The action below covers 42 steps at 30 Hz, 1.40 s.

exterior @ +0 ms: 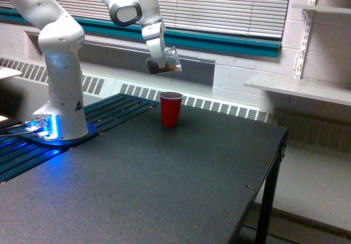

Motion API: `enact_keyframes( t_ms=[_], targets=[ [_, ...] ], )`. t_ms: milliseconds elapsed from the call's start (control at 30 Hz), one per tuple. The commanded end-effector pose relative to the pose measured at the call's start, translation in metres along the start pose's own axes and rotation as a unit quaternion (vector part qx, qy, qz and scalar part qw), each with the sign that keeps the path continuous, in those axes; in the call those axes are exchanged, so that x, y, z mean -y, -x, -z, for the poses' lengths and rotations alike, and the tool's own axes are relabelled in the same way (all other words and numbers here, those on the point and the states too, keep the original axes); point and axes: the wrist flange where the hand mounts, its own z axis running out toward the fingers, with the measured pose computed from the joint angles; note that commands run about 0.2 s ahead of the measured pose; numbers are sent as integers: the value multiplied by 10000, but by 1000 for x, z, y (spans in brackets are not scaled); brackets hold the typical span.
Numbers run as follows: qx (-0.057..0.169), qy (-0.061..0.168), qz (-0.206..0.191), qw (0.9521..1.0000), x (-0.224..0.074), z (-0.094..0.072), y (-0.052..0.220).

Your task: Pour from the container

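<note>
The claw [159, 57] pinches a small clear plastic cup holding brown granular material [164, 64], tilted with its mouth toward the exterior view's right. The clear cup hangs in the air above an opaque red plastic cup [170, 109], slightly toward the exterior view's left of it. The red cup stands upright on the dark speckled tabletop [164, 183].

Cup [171, 108] upright on worktop [164, 183], far side; container [163, 63] tilted in pincer [158, 57] above it, slightly toward exterior view's left.
</note>
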Motion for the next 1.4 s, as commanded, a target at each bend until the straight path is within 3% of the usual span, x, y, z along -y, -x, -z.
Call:
enact_keyframes(
  t_ms=[33,667,1400],
  targets=[
    [144,237,43,9996,-15,-16,6],
    [504,469,-8,9976,-23,-33,19],
    [852,738,64,9936,-37,-56,13]
  ],
)
